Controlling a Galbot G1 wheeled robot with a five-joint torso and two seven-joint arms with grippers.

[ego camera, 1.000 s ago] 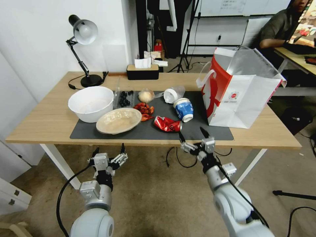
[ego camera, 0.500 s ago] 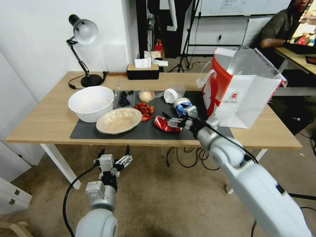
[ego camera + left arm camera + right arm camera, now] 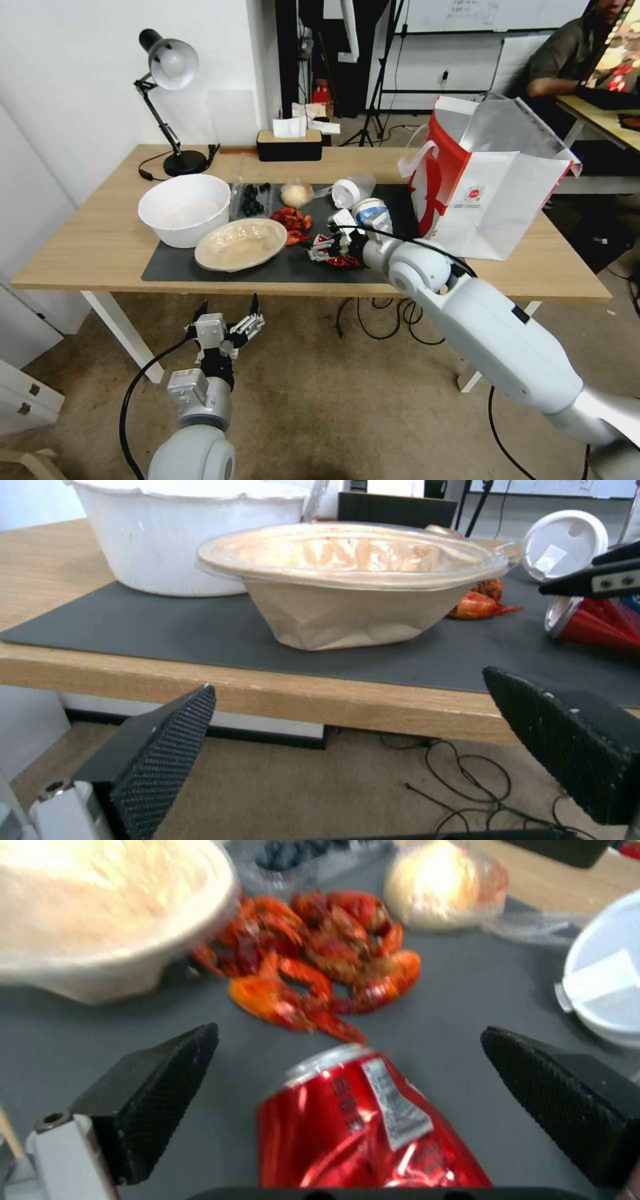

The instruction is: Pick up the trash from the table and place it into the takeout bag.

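1. The long light-wood table [image 3: 100, 247] is seen with a dark grey rectangular mat [image 3: 293, 267] laid on it.
2. The large boxy white-and-red paper takeout bag [image 3: 493, 200] stands open at the mat's right end.
3. A large deep white bowl [image 3: 183, 208] and a shallow beige bowl [image 3: 240, 243] are set side by side.
4. The right gripper [image 3: 330, 247], fingers spread wide, is held over the crushed red can [image 3: 360, 1130], partly hiding it; a blue-and-white paper cup [image 3: 370, 213] is half covered behind the arm.
5. Red crayfish shells [image 3: 313, 965] lie just beyond the can.
6. The left gripper [image 3: 227, 320], also spread, is parked below the table edge.

Lab or office, whiteboard [image 3: 480, 15], tripod [image 3: 373, 100], desk lamp [image 3: 167, 100], floor cables [image 3: 373, 320]
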